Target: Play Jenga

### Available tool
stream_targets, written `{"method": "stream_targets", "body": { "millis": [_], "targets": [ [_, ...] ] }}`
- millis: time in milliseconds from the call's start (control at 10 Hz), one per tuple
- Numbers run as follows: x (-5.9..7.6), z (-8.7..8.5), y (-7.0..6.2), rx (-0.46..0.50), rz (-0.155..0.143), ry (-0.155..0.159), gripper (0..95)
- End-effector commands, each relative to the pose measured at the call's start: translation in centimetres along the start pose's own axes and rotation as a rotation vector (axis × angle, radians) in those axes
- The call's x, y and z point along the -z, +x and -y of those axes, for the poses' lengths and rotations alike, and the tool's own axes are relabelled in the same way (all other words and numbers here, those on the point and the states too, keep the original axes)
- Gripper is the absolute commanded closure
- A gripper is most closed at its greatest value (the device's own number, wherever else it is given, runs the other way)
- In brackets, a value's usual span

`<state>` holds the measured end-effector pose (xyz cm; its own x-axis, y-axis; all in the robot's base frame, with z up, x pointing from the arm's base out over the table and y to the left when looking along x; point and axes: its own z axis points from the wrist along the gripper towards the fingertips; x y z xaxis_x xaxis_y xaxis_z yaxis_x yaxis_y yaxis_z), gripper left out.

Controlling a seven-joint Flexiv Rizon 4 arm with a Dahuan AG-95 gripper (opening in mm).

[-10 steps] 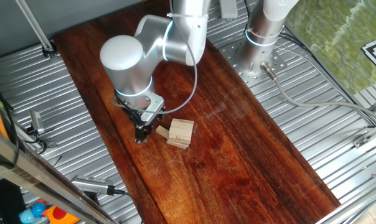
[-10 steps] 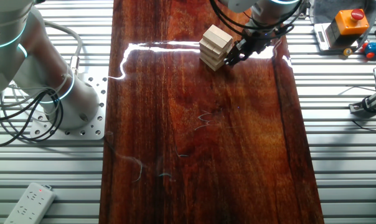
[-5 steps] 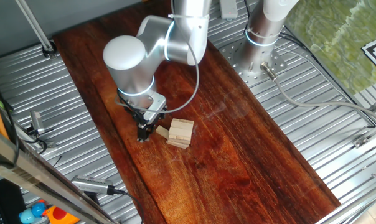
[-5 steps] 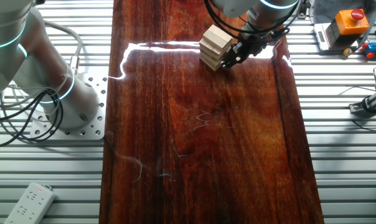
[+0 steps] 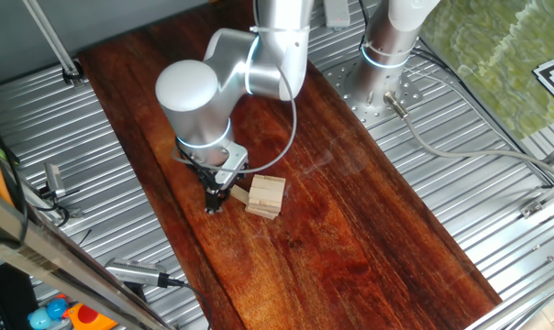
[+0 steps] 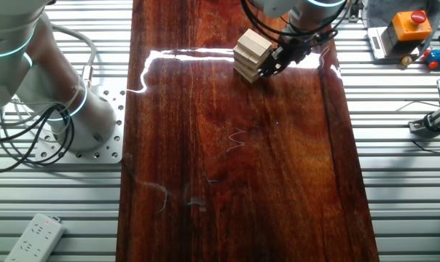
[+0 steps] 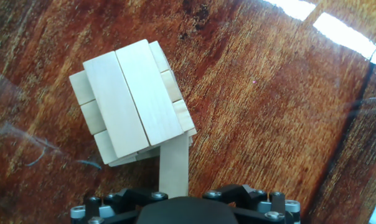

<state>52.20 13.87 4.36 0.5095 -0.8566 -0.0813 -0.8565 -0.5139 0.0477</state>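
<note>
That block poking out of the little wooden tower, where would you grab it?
Grip the protruding block by its free end, across its two long narrow sides, approaching from the hand's side. It sticks out of the tower lengthwise there, so it can slide straight out.

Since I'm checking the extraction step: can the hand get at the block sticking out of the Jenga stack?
Probably yes. The hand sits low beside the Jenga stack, and the protruding block points straight toward it with bare wooden tabletop around. The fingers don't grip it yet.
</note>
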Motion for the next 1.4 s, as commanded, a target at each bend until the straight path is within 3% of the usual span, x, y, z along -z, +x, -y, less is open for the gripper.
{"method": "stream_targets", "body": {
  "millis": [100, 1400],
  "targets": [
    [-0.12, 0.04, -0.11, -0.002, 0.003, -0.007, 19.0],
    [-0.67, -0.74, -0.56, -0.040, 0.006, -0.017, 19.0]
  ]
}}
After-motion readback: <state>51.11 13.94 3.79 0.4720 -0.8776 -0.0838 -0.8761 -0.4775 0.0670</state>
